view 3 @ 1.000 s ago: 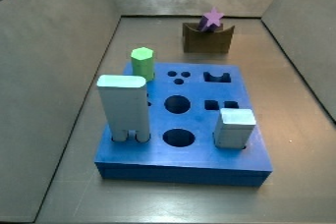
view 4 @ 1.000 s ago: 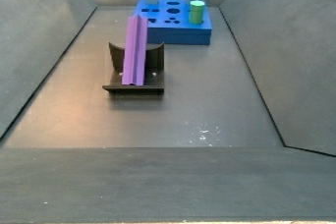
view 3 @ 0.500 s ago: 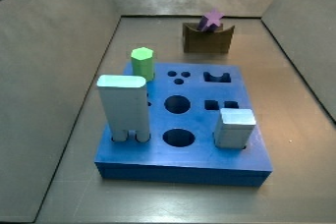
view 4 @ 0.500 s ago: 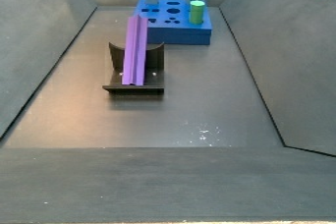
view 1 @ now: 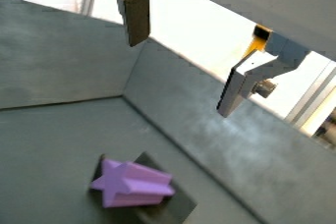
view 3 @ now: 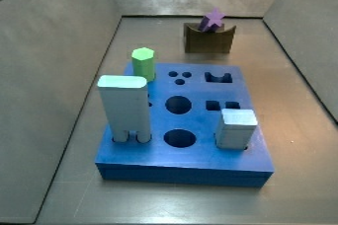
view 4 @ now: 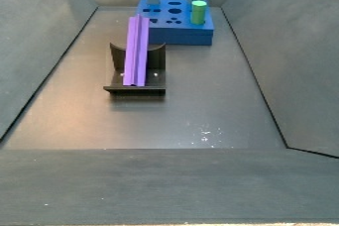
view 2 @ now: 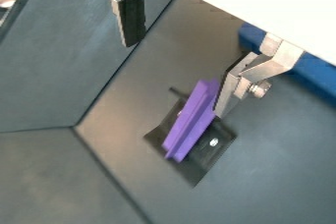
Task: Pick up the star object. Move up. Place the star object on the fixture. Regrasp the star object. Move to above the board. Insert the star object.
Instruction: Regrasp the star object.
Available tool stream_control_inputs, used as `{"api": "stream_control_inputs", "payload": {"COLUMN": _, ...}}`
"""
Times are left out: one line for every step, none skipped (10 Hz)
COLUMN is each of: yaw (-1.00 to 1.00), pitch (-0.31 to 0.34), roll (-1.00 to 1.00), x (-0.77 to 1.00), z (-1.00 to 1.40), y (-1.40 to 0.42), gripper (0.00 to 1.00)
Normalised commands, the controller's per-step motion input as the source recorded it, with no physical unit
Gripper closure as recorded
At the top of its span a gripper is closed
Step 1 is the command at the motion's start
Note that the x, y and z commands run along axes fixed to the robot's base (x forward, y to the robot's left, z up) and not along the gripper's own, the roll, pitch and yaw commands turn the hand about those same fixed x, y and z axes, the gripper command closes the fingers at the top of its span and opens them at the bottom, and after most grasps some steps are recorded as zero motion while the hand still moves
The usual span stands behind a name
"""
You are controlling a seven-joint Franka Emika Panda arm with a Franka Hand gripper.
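1. Star object (view 4: pixel 135 50): lilac ridged bar, lying tilted in the notch of the fixture (view 4: pixel 135 83); upper end leans toward the board. Position unchanged against the earlier side views, so the placing step reads as complete. Also seen in a wrist view (view 2: pixel 192 121), and end-on (view 1: pixel 129 182), star profile plain.

2. Fixture: dark bracket on its base plate, on the floor near the back wall in a side view (view 3: pixel 208 39), well apart from the board.

3. Board (view 3: pixel 187 120): blue slab, several holes free. Carries a green hexagonal peg (view 3: pixel 142 63), a tall pale block (view 3: pixel 122 109) and a smaller pale block (view 3: pixel 239 127).

4. Pincer (view 2: pixel 184 46): spread wide, nothing between the fingers (view 2: pixel 130 17); hangs above the star object, clear of it. Absent from both side views.

5. Status: peg released and steady. Regrasp judged next; the jaws would need to come down around the bar.
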Motion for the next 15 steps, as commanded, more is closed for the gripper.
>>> {"api": "stream_control_inputs", "payload": {"yaw": 0.08, "pitch": 0.138, "roll": 1.00, "x": 0.10, "z": -0.01, "y": -0.04, "gripper": 0.00}}
{"api": "stream_control_inputs", "payload": {"yaw": 0.12, "pitch": 0.183, "roll": 0.99, "x": 0.10, "z": -0.01, "y": -0.04, "gripper": 0.00}}
{"api": "stream_control_inputs", "payload": {"yaw": 0.14, "pitch": 0.183, "roll": 0.80, "x": 0.10, "z": -0.01, "y": -0.05, "gripper": 0.00}}
{"api": "stream_control_inputs", "payload": {"yaw": 0.17, "pitch": 0.170, "roll": 0.55, "x": 0.11, "z": -0.01, "y": -0.05, "gripper": 0.00}}
{"api": "stream_control_inputs", "payload": {"yaw": 0.19, "pitch": 0.152, "roll": 0.37, "x": 0.11, "z": -0.01, "y": -0.05, "gripper": 0.00}}
{"api": "stream_control_inputs", "payload": {"yaw": 0.21, "pitch": 0.114, "roll": 0.22, "x": 0.11, "z": 0.00, "y": -0.03, "gripper": 0.00}}
{"api": "stream_control_inputs", "payload": {"yaw": 0.21, "pitch": 0.096, "roll": 0.19, "x": 0.09, "z": 0.00, "y": -0.04, "gripper": 0.00}}
{"api": "stream_control_inputs", "payload": {"yaw": 0.20, "pitch": 0.055, "roll": 0.17, "x": 0.08, "z": -0.01, "y": -0.04, "gripper": 0.00}}
{"api": "stream_control_inputs", "payload": {"yaw": 0.29, "pitch": 0.128, "roll": 0.07, "x": 0.03, "z": -1.00, "y": 0.05, "gripper": 0.00}}
{"api": "stream_control_inputs", "payload": {"yaw": 0.27, "pitch": 0.108, "roll": 0.07, "x": 0.04, "z": -1.00, "y": 0.05, "gripper": 0.00}}
{"api": "stream_control_inputs", "payload": {"yaw": 0.26, "pitch": 0.078, "roll": 0.06, "x": 0.05, "z": -1.00, "y": 0.04, "gripper": 0.00}}
{"api": "stream_control_inputs", "payload": {"yaw": 0.24, "pitch": 0.009, "roll": 0.06, "x": 0.06, "z": -1.00, "y": 0.03, "gripper": 0.00}}
{"api": "stream_control_inputs", "payload": {"yaw": 0.22, "pitch": -0.037, "roll": 0.07, "x": 0.07, "z": -1.00, "y": 0.03, "gripper": 0.00}}
{"api": "stream_control_inputs", "payload": {"yaw": 0.17, "pitch": -0.095, "roll": 0.07, "x": 0.08, "z": -1.00, "y": 0.03, "gripper": 0.00}}
{"api": "stream_control_inputs", "payload": {"yaw": 0.15, "pitch": -0.117, "roll": 0.08, "x": 0.09, "z": -1.00, "y": 0.03, "gripper": 0.00}}
